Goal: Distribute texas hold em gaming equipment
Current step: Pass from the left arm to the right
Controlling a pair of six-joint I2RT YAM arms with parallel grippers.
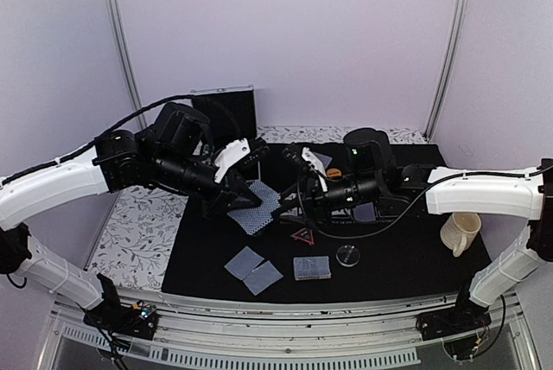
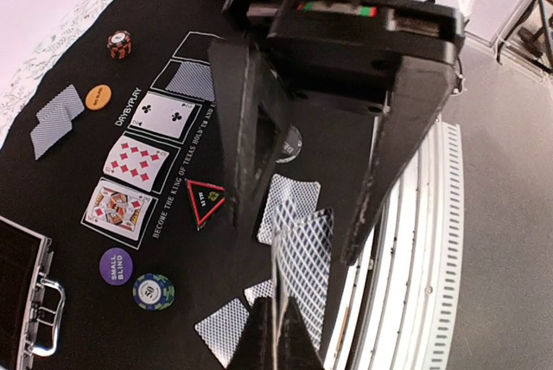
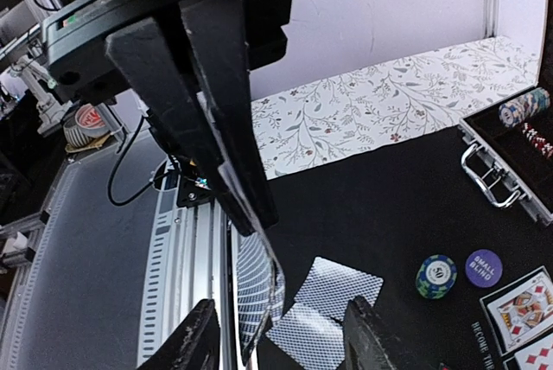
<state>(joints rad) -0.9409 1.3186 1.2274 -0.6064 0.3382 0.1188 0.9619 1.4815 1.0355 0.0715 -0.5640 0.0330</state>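
My left gripper (image 1: pixel 244 200) (image 2: pixel 278 335) is shut on a single grey-blue backed playing card (image 1: pixel 257 213) (image 2: pixel 304 266), held above the black mat (image 1: pixel 389 266). My right gripper (image 1: pixel 283 201) (image 3: pixel 281 322) stands open, one finger on each side of the card's free edge (image 3: pixel 259 301), not touching it. Dealt cards lie face down near the front edge (image 1: pixel 252 269) (image 1: pixel 311 268) (image 3: pixel 337 287). The red triangle marker (image 1: pixel 301 235) (image 2: pixel 205 202) and clear disc (image 1: pixel 348 255) rest on the mat. A green-blue chip (image 2: pixel 153 290) (image 3: pixel 435 276) lies beside a purple small-blind disc (image 2: pixel 115 266).
Face-up cards (image 2: pixel 136 162) fill three of the mat's printed rectangles. An orange chip (image 2: pixel 98 96) and a red-black chip (image 2: pixel 119 43) lie further along. An open metal case (image 1: pixel 226 106) (image 3: pixel 510 154) stands at the back left, a cream mug (image 1: pixel 460 233) at the right. The metal table rail (image 3: pixel 186 249) runs along the mat's front edge.
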